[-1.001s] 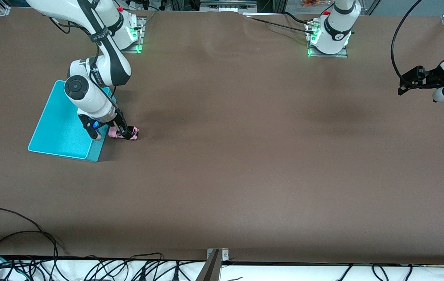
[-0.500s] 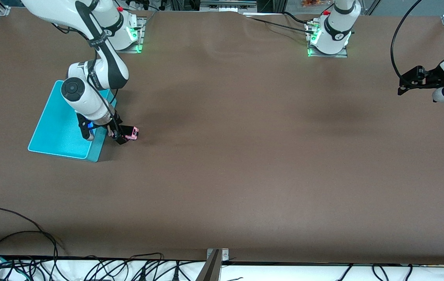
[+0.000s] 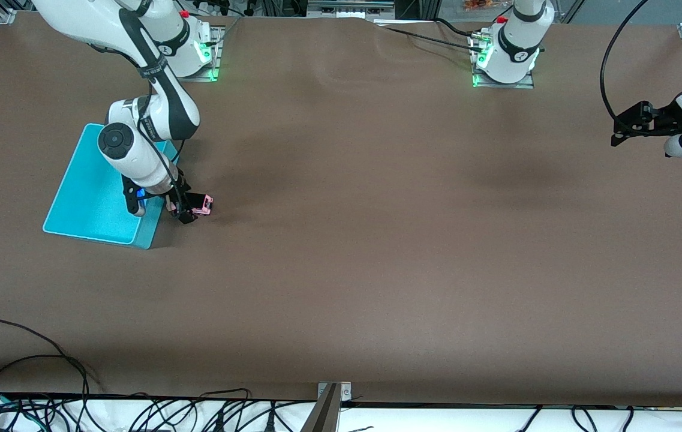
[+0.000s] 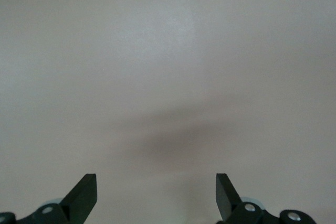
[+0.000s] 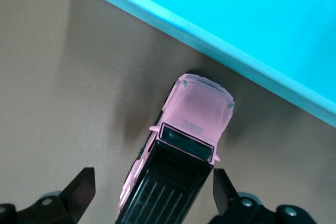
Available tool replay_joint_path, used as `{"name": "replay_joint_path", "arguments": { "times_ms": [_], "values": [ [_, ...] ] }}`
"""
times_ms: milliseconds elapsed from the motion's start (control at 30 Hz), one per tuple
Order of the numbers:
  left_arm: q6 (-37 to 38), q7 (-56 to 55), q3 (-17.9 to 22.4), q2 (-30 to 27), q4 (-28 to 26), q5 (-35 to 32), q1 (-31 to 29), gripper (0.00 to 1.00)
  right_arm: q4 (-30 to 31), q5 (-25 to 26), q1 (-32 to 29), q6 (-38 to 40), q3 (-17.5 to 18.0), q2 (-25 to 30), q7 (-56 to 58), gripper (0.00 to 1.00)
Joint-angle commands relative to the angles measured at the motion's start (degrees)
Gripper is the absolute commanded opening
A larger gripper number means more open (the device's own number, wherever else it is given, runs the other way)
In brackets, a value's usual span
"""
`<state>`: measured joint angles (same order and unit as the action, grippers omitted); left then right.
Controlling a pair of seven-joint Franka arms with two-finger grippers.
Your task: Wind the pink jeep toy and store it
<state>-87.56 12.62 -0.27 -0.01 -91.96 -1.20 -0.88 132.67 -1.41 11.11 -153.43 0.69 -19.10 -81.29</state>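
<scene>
**Right gripper low at the pink jeep toy**

Beside the turquoise bin (image 3: 92, 195), toward the right arm's end of the table, the pink jeep toy (image 3: 200, 205) sits on the brown table (image 3: 376, 240), just clear of the bin's wall. Right gripper (image 3: 180, 211) hangs low at the toy with its 2 fingers spread wide, the car's black rear roof between them. Left gripper (image 3: 618, 133) waits at the left arm's end, its fingers spread with nothing between.

No text, brand, number or sign can be read. The black band on the right arm (image 3: 152, 60) carries small pale lettering, too small to make out.
</scene>
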Motion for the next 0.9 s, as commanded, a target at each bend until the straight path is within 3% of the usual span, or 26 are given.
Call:
{"name": "replay_joint_path", "arguments": {
  "times_ms": [0, 234, 267, 400, 434, 500, 567, 634, 701, 834, 867],
  "values": [
    [0.64, -0.49, -0.17, 0.89, 2.05, 0.49, -0.26, 1.00, 0.57, -0.88, -0.30, -1.52, 0.28, -0.23, -0.72, 1.00],
    [0.64, -0.49, -0.17, 0.98, 2.05, 0.49, -0.26, 1.00, 0.57, -0.88, -0.30, -2.23, 0.28, -1.03, -0.80, 1.00],
    [0.64, -0.49, -0.17, 0.98, 1.96, 0.49, -0.26, 1.00, 0.57, -0.88, -0.30, -2.31, 0.28, -1.03, -0.80, 0.97],
    [0.64, -0.40, -0.17, 0.98, 2.05, 0.49, -0.26, 1.00, 0.57, -0.97, -0.30, -2.40, 0.28, -1.11, -0.80, 0.78],
    [0.64, -0.40, -0.17, 0.98, 2.05, 0.49, -0.26, 1.00, 0.57, -0.97, -0.30, -2.31, 0.28, -1.03, -0.80, 0.65],
    [0.64, -0.40, -0.17, 0.98, 2.05, 0.49, -0.26, 1.00, 0.57, -0.97, -0.30, -2.40, 0.28, -1.03, -0.80, 0.56],
    [0.64, -0.40, -0.17, 0.89, 2.05, 0.49, -0.26, 1.00, 0.48, -0.97, -0.30, -2.31, 0.28, -1.03, -0.80, 0.33],
    [0.64, -0.49, -0.17, 0.89, 2.05, 0.49, -0.26, 1.00, 0.48, -0.97, -0.30, -2.40, 0.28, -0.94, -0.80, 0.29],
    [0.64, -0.49, -0.17, 0.98, 2.05, 0.49, -0.26, 1.00, 0.48, -0.97, -0.30, -2.40, 0.28, -0.94, -0.80, 0.11],
    [0.64, -0.32, -0.17, 0.98, 2.05, 0.49, -0.35, 1.00, 0.39, -0.97, -0.30, -2.40, 0.28, -0.94, -0.72, 0.08],
    [0.64, -0.32, -0.17, 0.98, 2.05, 0.49, -0.26, 1.00, 0.39, -0.97, -0.30, -2.40, 0.28, -0.94, -0.72, 0.00]
  ]
}}
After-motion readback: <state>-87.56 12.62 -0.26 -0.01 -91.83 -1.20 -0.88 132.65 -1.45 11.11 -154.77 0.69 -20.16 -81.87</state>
